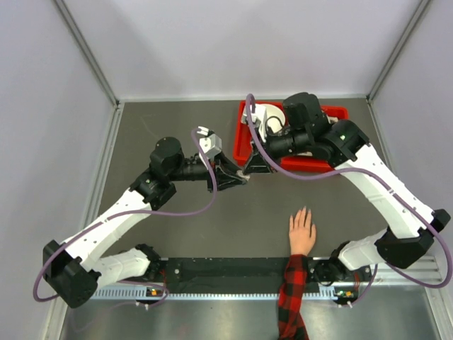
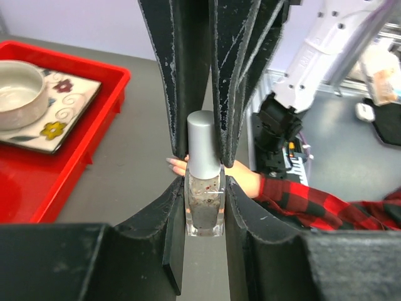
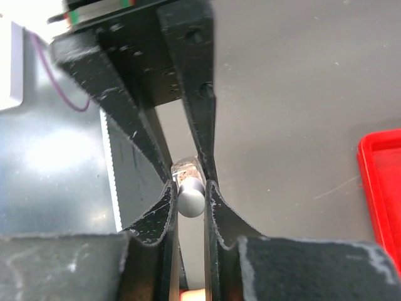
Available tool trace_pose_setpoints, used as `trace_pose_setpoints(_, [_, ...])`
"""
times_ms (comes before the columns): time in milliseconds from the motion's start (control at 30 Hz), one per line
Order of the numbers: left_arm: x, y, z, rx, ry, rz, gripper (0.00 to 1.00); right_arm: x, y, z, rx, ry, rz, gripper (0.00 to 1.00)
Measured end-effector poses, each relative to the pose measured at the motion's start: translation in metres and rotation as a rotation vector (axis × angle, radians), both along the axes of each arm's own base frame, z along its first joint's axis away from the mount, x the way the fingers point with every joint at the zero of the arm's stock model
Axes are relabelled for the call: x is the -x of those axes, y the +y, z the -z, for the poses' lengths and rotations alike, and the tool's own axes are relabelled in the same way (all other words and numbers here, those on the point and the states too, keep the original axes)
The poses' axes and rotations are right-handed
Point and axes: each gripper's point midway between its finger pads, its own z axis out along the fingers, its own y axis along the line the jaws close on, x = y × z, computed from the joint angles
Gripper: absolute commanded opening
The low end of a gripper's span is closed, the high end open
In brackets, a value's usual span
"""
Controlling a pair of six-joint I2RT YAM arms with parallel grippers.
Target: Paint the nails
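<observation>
1. Top view: the left claw (image 1: 237, 178) and right claw (image 1: 253, 166) meet tip to tip just beside the tray (image 1: 239, 142). The nails (image 1: 304, 212) lie at 4 o'clock from them, well apart. The hand (image 1: 302, 234) rests flat with its fingers pointing to 12, nearer the right arm's base.
2. Left wrist: the left claw (image 2: 205, 188) clamps the upright bottle (image 2: 205, 210) by its glass. The right claw (image 2: 203, 147), coming in from 12, pinches the cap (image 2: 203, 141). The hand (image 2: 243, 179) lies behind the bottle, toward 3.
3. Right wrist: the right claw (image 3: 190, 188) is narrow, closed on the cap (image 3: 191, 200). No nails can be made out here. Once the cap is off, the brush will likely have to travel toward 4.
</observation>
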Motion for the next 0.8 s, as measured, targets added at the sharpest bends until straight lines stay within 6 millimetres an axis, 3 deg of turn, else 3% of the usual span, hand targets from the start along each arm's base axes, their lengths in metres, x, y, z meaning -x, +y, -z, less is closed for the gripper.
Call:
trace_pose_setpoints(133, [-0.020, 0.004, 0.002, -0.017, -0.004, -0.126, 0.00, -0.017, 0.004, 0.003, 0.013, 0.036, 0.148, 0.00])
trace_pose_setpoints(233, [-0.038, 0.011, 0.004, -0.031, -0.027, -0.251, 0.00, -0.038, 0.009, 0.005, 0.033, 0.054, 0.431, 0.00])
trace_pose_setpoints(400, [-0.052, 0.024, 0.007, -0.040, -0.070, -0.389, 0.00, -0.052, 0.022, 0.006, -0.016, 0.092, 0.830, 0.00])
trace_pose_setpoints(433, [-0.054, 0.026, 0.008, -0.043, -0.072, -0.405, 0.00, -0.056, 0.025, 0.006, -0.024, 0.096, 0.875, 0.07])
trace_pose_setpoints(467, [-0.057, 0.027, 0.009, -0.046, -0.073, -0.422, 0.00, -0.059, 0.026, 0.007, -0.030, 0.099, 0.913, 0.18])
trace_pose_setpoints(500, [-0.060, 0.029, 0.009, -0.048, -0.074, -0.436, 0.00, -0.063, 0.028, 0.007, -0.035, 0.100, 0.936, 0.38])
trace_pose_setpoints(533, [-0.061, 0.030, 0.009, -0.049, -0.075, -0.446, 0.00, -0.065, 0.029, 0.006, -0.042, 0.103, 0.947, 0.47])
trace_pose_setpoints(667, [-0.062, 0.030, 0.004, -0.032, -0.087, -0.450, 0.00, -0.065, 0.026, 0.002, -0.045, 0.111, 0.896, 0.68])
trace_pose_setpoints(800, [-0.057, 0.029, -0.001, -0.018, -0.092, -0.428, 0.00, -0.068, -0.004, -0.013, -0.064, 0.101, 0.749, 0.69])
